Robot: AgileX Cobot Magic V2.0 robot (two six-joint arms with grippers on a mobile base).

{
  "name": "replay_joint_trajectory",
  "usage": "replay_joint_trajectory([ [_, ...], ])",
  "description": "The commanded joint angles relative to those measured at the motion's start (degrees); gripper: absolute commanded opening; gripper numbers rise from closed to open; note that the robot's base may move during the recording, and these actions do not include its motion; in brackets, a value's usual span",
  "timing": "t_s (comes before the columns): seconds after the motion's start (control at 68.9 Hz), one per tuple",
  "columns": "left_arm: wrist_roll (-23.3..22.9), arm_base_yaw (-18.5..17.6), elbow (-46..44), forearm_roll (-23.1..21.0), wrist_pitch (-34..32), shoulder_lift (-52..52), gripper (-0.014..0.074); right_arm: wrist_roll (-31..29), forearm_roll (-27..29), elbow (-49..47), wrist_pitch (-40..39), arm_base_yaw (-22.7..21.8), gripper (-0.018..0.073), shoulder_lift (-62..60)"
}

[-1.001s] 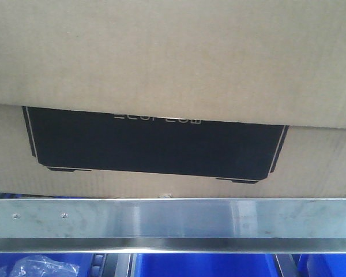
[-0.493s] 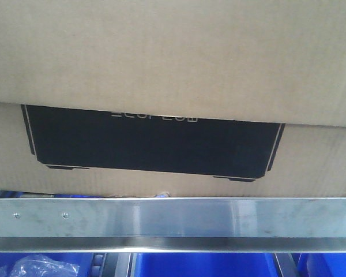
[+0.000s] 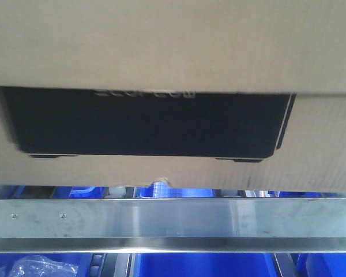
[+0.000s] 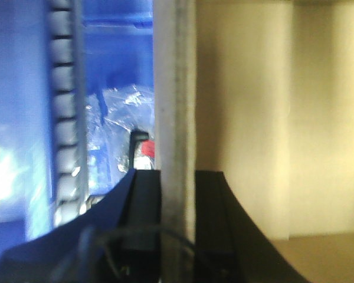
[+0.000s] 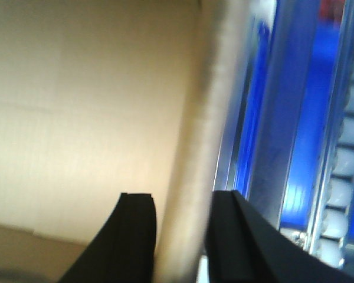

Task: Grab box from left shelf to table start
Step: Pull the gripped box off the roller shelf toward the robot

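Tan cardboard box (image 3: 173, 40) is filling the top two-thirds of the front view, its black panel (image 3: 150, 124) w/ white lettering sitting ctr frame. Box is hanging just above the left shelf's silver rail (image 3: 173, 222), which is crossing the lower frame. A thin strip of blue bins (image 3: 155, 190) is showing between box bottom and rail, so box is prob. riding clear of the shelf edge, not resting on it. A clear plastic bag (image 3: 40, 266) is lying below the rail, lower left.

L wrist view: left gripper (image 4: 176, 197) is straddling an upright wall of the box, one black finger pressing each side, i.e. clamped on the cardboard. Grey rollers (image 4: 62, 118) are running up the left edge. R wrist view: right gripper (image 5: 183, 203) is pinching the opposite wall the same way.

Step in hand: drawing the box out of the shelf. Next move is calling for both arms pulling back together, keeping level, bottom edge clearing the rail, before lowering to the table.
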Motion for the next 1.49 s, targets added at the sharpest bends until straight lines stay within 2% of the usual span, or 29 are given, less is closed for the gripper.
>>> replay_joint_trajectory([
  [0.0,-0.10,-0.25,1.54,-4.68,-6.51,-5.99,-0.0099,0.88,0.86,-0.69,-6.33,1.99,0.0058,-4.00],
  [0.189,-0.10,-0.25,11.59,-4.90,-10.57,-15.54,-0.0099,0.88,0.86,3.60,-7.38,5.28,0.0058,-8.98],
  [0.348,-0.10,-0.25,19.42,-4.90,-13.91,-23.99,-0.0099,0.88,0.89,8.17,-8.81,5.44,0.0058,-14.55],
  [0.522,0.00,-0.25,24.04,-4.90,-15.44,-34.16,-0.0099,0.88,2.28,10.64,-9.62,5.44,0.0058,-21.13],
  [0.943,0.37,-0.25,24.77,-5.33,-16.27,-50.76,-0.0099,0.88,5.98,11.27,-9.74,5.44,0.0058,-36.08],
  [1.161,0.37,-0.25,24.95,-5.88,-14.08,-52.24,-0.0099,0.88,7.24,17.89,-9.87,5.44,0.0058,-43.20],
  [1.306,0.48,-0.25,25.20,-7.76,-13.94,-52.24,-0.0099,0.88,8.85,21.68,-10.78,5.44,0.0058,-46.99],
  [1.48,3.59,-0.25,25.20,-10.00,-13.72,-52.24,-0.0099,0.88,9.44,21.96,-12.36,5.44,0.0058,-51.14],
])
